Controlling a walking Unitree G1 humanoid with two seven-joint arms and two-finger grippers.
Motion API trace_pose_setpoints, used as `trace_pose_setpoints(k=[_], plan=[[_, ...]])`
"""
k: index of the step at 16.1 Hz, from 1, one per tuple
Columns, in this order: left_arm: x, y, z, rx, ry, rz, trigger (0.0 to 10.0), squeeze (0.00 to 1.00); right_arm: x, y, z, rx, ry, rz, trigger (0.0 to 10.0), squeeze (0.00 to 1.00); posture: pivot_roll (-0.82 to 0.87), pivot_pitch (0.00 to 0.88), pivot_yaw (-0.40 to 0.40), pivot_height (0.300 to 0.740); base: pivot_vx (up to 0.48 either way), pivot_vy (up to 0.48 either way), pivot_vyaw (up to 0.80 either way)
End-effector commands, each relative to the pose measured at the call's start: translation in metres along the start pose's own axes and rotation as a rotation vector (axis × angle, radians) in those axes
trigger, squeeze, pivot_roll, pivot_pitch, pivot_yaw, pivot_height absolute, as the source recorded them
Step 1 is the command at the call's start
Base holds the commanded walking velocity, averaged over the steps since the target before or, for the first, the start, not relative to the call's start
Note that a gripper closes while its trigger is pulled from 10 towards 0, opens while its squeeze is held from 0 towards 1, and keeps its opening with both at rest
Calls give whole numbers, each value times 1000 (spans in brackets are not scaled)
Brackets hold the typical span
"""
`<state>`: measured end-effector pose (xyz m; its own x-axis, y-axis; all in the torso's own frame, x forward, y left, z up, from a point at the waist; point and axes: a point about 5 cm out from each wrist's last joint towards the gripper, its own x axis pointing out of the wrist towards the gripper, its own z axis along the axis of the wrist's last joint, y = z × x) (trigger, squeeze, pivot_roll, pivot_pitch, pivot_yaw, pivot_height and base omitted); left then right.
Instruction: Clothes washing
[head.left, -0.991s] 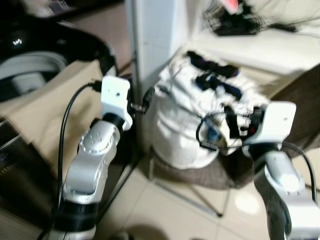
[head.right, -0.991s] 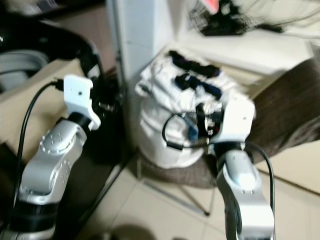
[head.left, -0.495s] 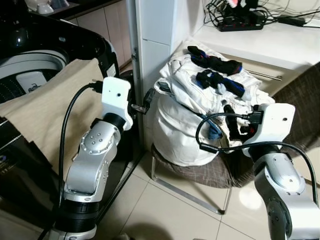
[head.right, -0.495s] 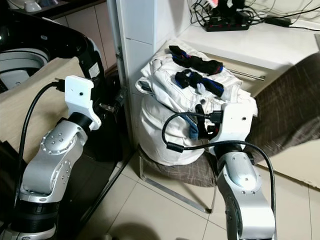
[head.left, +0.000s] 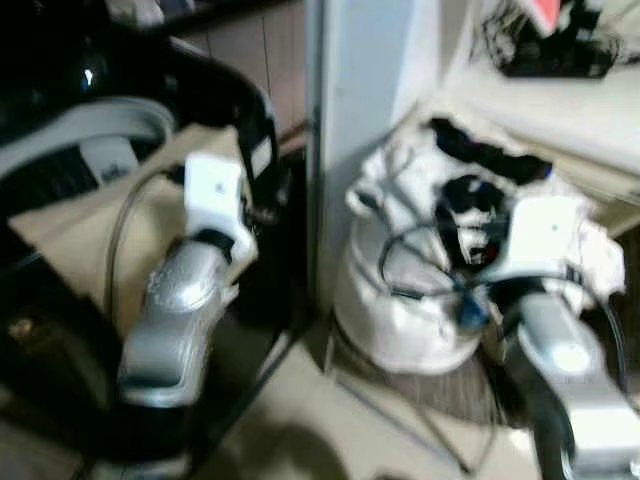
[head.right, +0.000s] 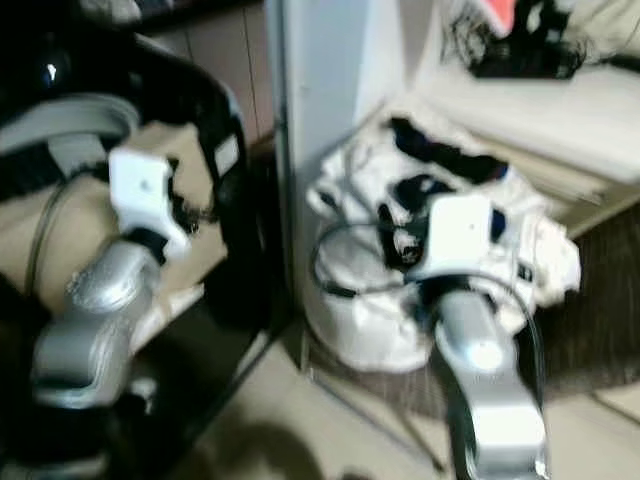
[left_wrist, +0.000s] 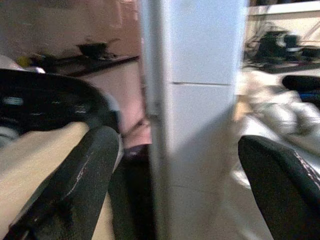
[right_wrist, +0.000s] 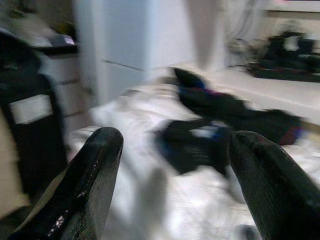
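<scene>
1. Laundry pile (head.left: 450, 240) sits heaped on a chair; washing machine (head.left: 90, 120) well to its left.
2. Right gripper (right_wrist: 170, 165) fingers spread, empty, near pile; left gripper (left_wrist: 175, 165) likewise open.
3. Risk: blurred views suggest camera motion; a grab now may miss the dark garments (right_wrist: 210, 125).

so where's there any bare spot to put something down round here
The white shelf has bare surface between the tangle of cables and the heaped white laundry bag. The tiled floor in front of the bag and the washing machine is another open patch. The bag's top is crowded with dark clothes. Both the left gripper and right gripper are open.
</scene>
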<state>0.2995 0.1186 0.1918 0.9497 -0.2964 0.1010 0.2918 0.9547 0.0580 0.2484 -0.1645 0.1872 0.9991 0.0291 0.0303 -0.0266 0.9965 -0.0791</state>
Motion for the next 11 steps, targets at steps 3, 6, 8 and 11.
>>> trace_pose_setpoints(k=[3, 6, 8, 11], plan=[[-1, 6, 2, 15, -1, 23, 10000, 0, 1, 3, 5, 14, -28, 33, 10000, 0, -117, 14, -20, 740, 273, 0, 0], [-2, 11, 3, 19, 1, 43, 10000, 0, 2, 6, 7, 31, -42, 53, 10000, 0, -111, 16, -27, 740, 271, 0, 0], [-3, 12, 3, 21, 1, 49, 10000, 0, 4, 8, 8, 30, -49, 75, 10000, 0, -106, 20, -30, 740, 270, 0, 0], [-3, 14, 5, 23, -1, 57, 10000, 0, 5, 8, 7, -6, -43, 78, 10000, 0, -101, 22, -28, 740, 270, 0, 267]])
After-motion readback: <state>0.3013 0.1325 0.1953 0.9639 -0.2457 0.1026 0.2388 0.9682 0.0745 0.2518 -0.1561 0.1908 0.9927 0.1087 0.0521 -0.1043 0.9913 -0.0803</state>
